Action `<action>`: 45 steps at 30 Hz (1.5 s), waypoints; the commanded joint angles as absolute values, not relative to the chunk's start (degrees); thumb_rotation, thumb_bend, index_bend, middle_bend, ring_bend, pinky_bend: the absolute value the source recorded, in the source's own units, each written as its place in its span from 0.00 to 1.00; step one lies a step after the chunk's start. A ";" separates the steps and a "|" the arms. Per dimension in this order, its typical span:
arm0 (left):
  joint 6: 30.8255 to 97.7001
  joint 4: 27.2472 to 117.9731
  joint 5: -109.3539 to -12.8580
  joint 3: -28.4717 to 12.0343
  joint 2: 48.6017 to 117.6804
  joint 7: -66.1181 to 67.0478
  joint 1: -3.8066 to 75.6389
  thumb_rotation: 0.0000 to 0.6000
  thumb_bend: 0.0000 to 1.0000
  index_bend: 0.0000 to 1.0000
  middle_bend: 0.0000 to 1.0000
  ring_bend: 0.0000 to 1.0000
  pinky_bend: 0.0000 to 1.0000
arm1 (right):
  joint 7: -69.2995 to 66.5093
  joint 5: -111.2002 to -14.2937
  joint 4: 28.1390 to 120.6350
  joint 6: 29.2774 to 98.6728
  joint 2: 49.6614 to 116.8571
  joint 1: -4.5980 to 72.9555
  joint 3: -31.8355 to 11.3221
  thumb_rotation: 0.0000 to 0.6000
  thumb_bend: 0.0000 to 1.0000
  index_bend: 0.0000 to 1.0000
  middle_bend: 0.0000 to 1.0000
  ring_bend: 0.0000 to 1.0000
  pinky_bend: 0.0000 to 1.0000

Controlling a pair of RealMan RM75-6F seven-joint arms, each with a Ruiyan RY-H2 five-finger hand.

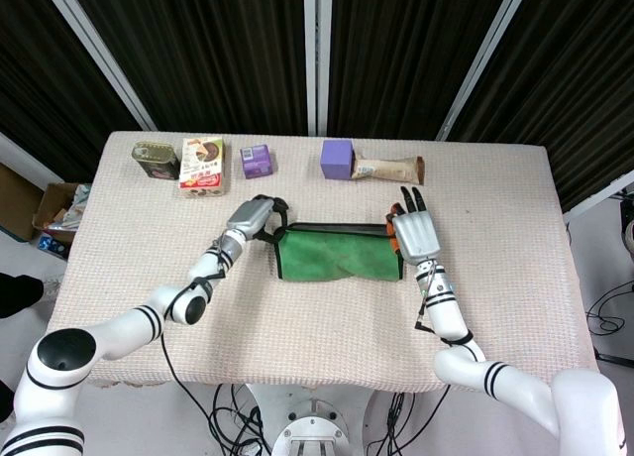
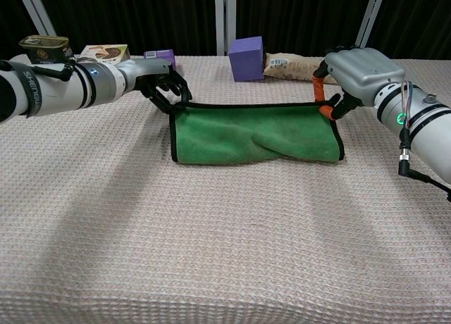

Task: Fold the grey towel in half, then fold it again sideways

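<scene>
The towel (image 1: 337,258) lies folded in half at the table's middle, green side up with a black hem; its grey face is hidden inside. In the chest view the towel (image 2: 254,134) is a flat strip with a slight wrinkle right of centre. My left hand (image 1: 260,218) pinches the far left corner, its dark fingers (image 2: 171,91) curled over the hem. At the far right corner my right hand (image 1: 416,236) holds the edge, and its orange-tipped fingers (image 2: 320,91) press on the hem. Both hands sit low, at the towel's far edge.
Along the far edge stand a tin can (image 1: 156,161), a cookie box (image 1: 202,167), a small purple box (image 1: 258,160), a purple cube (image 1: 337,160) and a wrapped snack bar (image 1: 388,168). The cube (image 2: 246,58) and the snack bar (image 2: 292,67) are just behind the towel.
</scene>
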State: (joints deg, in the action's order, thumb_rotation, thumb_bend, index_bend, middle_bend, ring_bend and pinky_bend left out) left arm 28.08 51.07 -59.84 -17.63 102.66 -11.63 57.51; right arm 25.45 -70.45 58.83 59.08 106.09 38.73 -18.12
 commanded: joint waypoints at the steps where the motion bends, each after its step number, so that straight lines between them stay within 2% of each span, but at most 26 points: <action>1: 26.93 49.88 -59.00 -17.61 103.05 -10.84 58.27 1.00 0.47 0.61 0.21 0.16 0.10 | 26.58 -69.30 57.33 58.23 106.87 39.74 -18.43 1.00 0.39 0.75 0.31 0.00 0.00; 3: 25.66 49.00 -58.12 -17.43 103.18 -10.19 58.79 1.00 0.47 0.56 0.20 0.15 0.10 | 27.23 -68.51 56.39 57.57 107.33 40.44 -18.56 1.00 0.39 0.75 0.31 0.00 0.00; 5: 24.42 48.34 -56.92 -17.31 103.26 -9.59 59.23 1.00 0.46 0.48 0.17 0.14 0.10 | 27.67 -67.93 55.48 57.04 107.78 41.08 -18.58 1.00 0.39 0.75 0.31 0.00 0.00; 6: 24.34 48.16 -56.54 -17.25 103.28 -9.23 59.35 1.00 0.43 0.40 0.15 0.13 0.10 | 27.86 -67.71 55.06 56.87 107.98 41.33 -18.58 1.00 0.39 0.74 0.31 0.00 0.00; 7: 24.88 48.06 -56.30 -17.26 103.35 -8.82 59.35 1.00 0.40 0.32 0.12 0.12 0.10 | 28.02 -67.52 54.62 56.75 108.17 41.58 -18.59 1.00 0.39 0.74 0.31 0.00 0.00; 9: 27.77 48.30 -56.24 -17.30 103.47 -7.68 58.86 1.00 0.37 0.23 0.09 0.12 0.10 | 28.20 -67.06 53.61 56.49 108.57 42.08 -18.66 1.00 0.39 0.73 0.30 0.00 0.00; 11: 30.80 49.34 -56.37 -17.43 103.06 -6.83 57.96 1.00 0.35 0.19 0.06 0.11 0.10 | 28.46 -66.68 52.76 56.24 108.76 42.42 -18.63 1.00 0.38 0.70 0.29 0.00 0.00; 13: 34.78 51.73 -56.86 -17.55 101.92 -6.01 56.46 1.00 0.33 0.16 0.05 0.10 0.10 | 29.21 -66.12 51.71 55.99 108.97 42.71 -18.53 1.00 0.35 0.60 0.27 0.00 0.00; 15: 38.83 55.04 -57.71 -17.52 100.17 -5.34 54.62 1.00 0.32 0.15 0.04 0.10 0.10 | 30.26 -65.02 51.46 55.44 108.99 42.89 -18.66 1.00 0.25 0.33 0.21 0.00 0.00; 17: 42.13 58.35 -58.69 -17.17 98.24 -4.55 52.87 1.00 0.32 0.15 0.04 0.10 0.10 | 30.37 -64.95 52.02 55.28 108.46 42.97 -18.46 1.00 0.16 0.13 0.17 0.00 0.00; 20: 47.91 64.26 -60.64 -16.24 94.74 -2.97 49.63 1.00 0.31 0.15 0.04 0.10 0.10 | 29.21 -66.73 53.57 56.40 106.56 42.64 -17.46 1.00 0.12 0.03 0.14 0.00 0.00; 24: 53.84 73.08 -63.44 -14.28 89.36 -2.13 44.94 1.00 0.30 0.15 0.04 0.10 0.10 | 23.37 -72.36 57.02 59.01 101.87 41.07 -14.45 1.00 0.12 0.02 0.14 0.00 0.00; 29: 58.95 81.28 -67.04 -11.61 84.05 -1.16 40.48 1.00 0.30 0.15 0.04 0.10 0.10 | 13.98 -83.05 57.26 62.02 95.56 38.96 -6.80 1.00 0.13 0.25 0.17 0.00 0.00; 31: 60.29 84.01 -68.02 -10.62 82.24 -1.21 38.88 1.00 0.30 0.15 0.04 0.10 0.10 | 11.26 -86.13 55.02 62.38 94.72 38.57 -4.03 1.00 0.13 0.28 0.17 0.00 0.00; 39: 64.19 88.40 -71.35 -7.84 78.56 -4.72 33.69 1.00 0.30 0.16 0.04 0.10 0.10 | 3.14 -91.25 41.48 63.20 99.71 39.42 -0.39 1.00 0.09 0.31 0.17 0.00 0.00; 45: 64.01 88.56 -71.17 -7.61 78.01 -6.93 32.11 1.00 0.30 0.16 0.04 0.10 0.10 | -1.88 -94.63 32.87 66.31 103.12 40.01 1.56 1.00 0.09 0.36 0.19 0.00 0.00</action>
State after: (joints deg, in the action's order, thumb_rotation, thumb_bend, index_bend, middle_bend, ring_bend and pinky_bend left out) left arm 64.21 88.56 -71.24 -7.65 78.15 -6.52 32.38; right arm 0.31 -92.99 35.56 64.90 101.47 39.70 0.40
